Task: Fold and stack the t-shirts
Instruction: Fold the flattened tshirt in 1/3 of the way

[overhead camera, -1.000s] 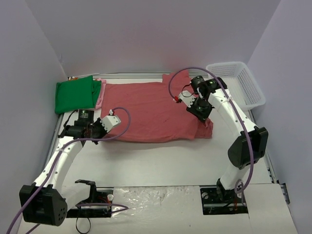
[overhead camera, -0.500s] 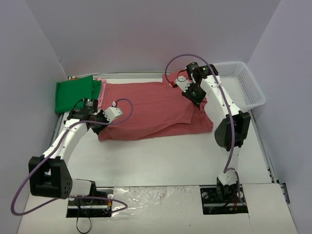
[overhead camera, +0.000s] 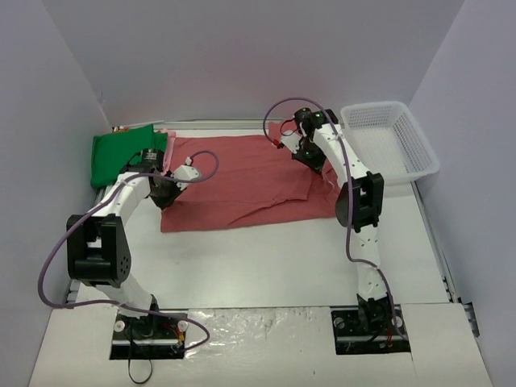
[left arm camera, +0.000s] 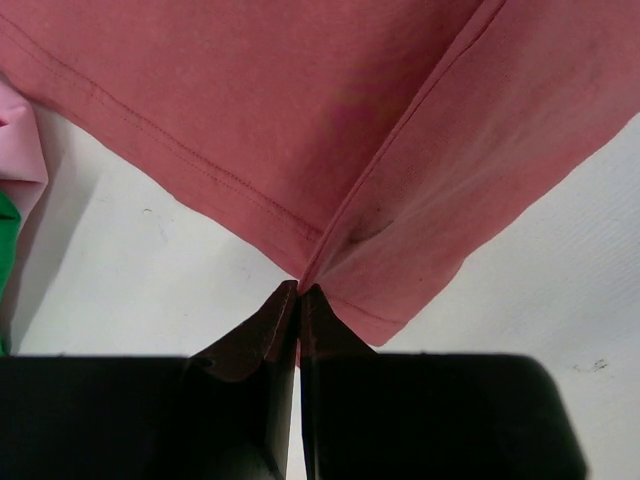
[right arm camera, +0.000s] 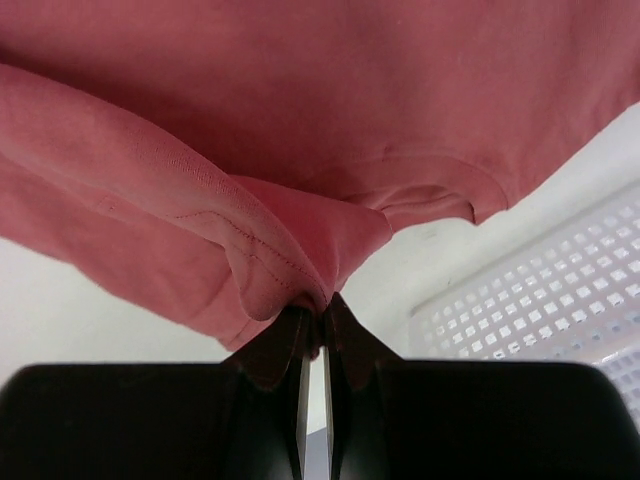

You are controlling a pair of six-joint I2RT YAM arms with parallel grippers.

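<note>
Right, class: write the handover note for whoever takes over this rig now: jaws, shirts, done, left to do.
Left jaws: shut on a hem corner of the red t-shirt.
Right jaws: shut on its bunched edge near the collar.
Green t-shirt lies folded at the far left, with the pink t-shirt peeking out beside it.
Done: the green one looks folded.
Left: finish folding the red one, then stack it.

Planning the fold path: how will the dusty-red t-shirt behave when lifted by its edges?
Probably floppy: the red t-shirt bunches into soft folds where the right fingers pinch it. Likely to sag between grips, since it creases at the left fingers.
</note>
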